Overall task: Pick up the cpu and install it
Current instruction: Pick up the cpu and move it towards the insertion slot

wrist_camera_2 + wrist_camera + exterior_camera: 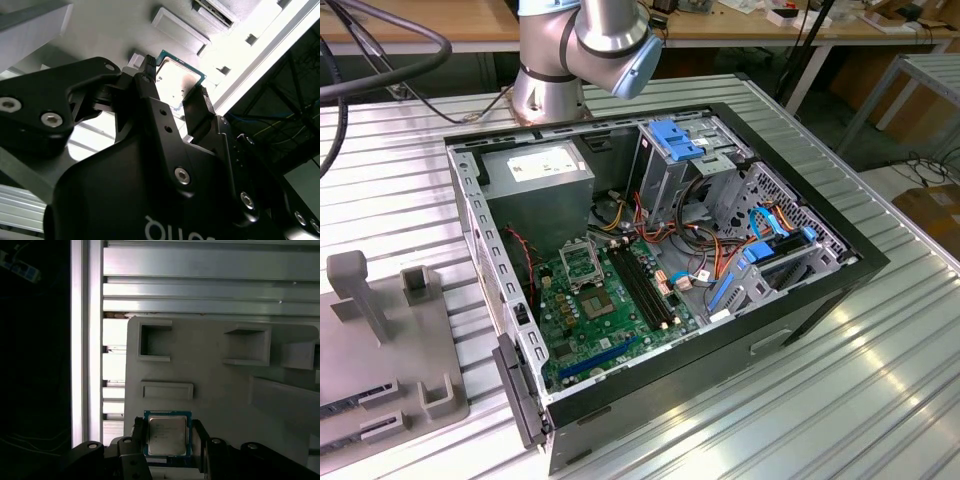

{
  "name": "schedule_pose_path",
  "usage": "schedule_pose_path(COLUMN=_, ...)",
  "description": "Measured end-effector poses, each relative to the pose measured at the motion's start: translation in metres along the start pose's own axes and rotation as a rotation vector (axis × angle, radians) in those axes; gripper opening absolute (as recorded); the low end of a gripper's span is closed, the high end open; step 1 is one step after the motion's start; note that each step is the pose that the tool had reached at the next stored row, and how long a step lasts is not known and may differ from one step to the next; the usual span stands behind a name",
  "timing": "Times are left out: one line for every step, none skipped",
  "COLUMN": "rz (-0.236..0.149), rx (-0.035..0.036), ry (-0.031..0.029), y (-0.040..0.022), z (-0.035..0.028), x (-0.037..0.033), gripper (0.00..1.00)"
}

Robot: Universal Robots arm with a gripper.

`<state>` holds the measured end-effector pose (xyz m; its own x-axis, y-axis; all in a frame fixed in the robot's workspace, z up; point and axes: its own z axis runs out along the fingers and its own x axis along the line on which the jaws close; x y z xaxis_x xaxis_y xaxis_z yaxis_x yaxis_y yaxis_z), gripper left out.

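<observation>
The cpu (167, 434), a small square chip with a silver top and a thin green rim, sits between the two black fingers of my gripper (169, 436) in both wrist views. Both fingers press against opposite edges of the cpu (176, 79), so the gripper (175, 80) is shut on it. Right behind the chip is a grey fixture plate (215, 385). In the exterior view the open computer case holds the green motherboard (620, 330), and its square metal socket frame (582, 262) lies near the board's far end.
The grey fixture plate (380, 370) with raised blocks lies at the exterior view's left, on the ribbed metal table (840, 380). The case's black walls (720, 370), drive cage (685, 165), power supply (540, 175) and cable bundles crowd around the motherboard. The arm's base (550, 80) stands behind the case.
</observation>
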<state>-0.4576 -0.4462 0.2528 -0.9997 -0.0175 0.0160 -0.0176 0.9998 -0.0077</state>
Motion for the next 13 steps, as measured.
schedule_pose_path(rz=0.000, rx=0.0000, ry=0.0001, y=0.0000, z=-0.0006, x=0.0000, gripper=0.47)
schedule_pose_path(rz=0.000, rx=0.0000, ry=0.0001, y=0.0000, z=-0.0011, x=0.0000, gripper=0.47)
schedule_pose_path(rz=0.000, rx=-0.0001, ry=0.0001, y=0.0000, z=-0.0018, x=0.0000, gripper=0.47)
schedule_pose_path(rz=0.000, rx=-0.0001, ry=0.0000, y=0.0000, z=-0.0020, x=0.0000, gripper=0.47)
schedule_pose_path(rz=0.000, rx=-0.0001, ry=-0.0001, y=0.0000, z=-0.0021, x=0.0000, gripper=0.47)
schedule_pose_path(rz=0.000, rx=-0.0001, ry=0.0001, y=0.0000, z=-0.0023, x=0.0001, gripper=0.47)
schedule_pose_path(rz=0.000, rx=0.0000, ry=0.0001, y=0.0000, z=-0.0026, x=0.0001, gripper=0.47)
schedule_pose_path(rz=0.000, rx=0.0001, ry=0.0002, y=0.0000, z=-0.0029, x=0.0001, gripper=0.47)
schedule_pose_path(rz=0.000, rx=0.0001, ry=0.0003, y=-0.0001, z=-0.0034, x=0.0001, gripper=0.47)
schedule_pose_path(rz=0.000, rx=0.0000, ry=0.0001, y=0.0000, z=-0.0036, x=0.0001, gripper=0.47)
schedule_pose_path(rz=0.000, rx=0.0000, ry=0.0000, y=0.0000, z=-0.0036, x=0.0000, gripper=0.47)
schedule_pose_path(rz=0.000, rx=-0.0001, ry=-0.0001, y=0.0000, z=-0.0036, x=0.0000, gripper=0.47)
schedule_pose_path(rz=0.000, rx=-0.0001, ry=-0.0001, y=0.0000, z=-0.0037, x=0.0000, gripper=0.47)
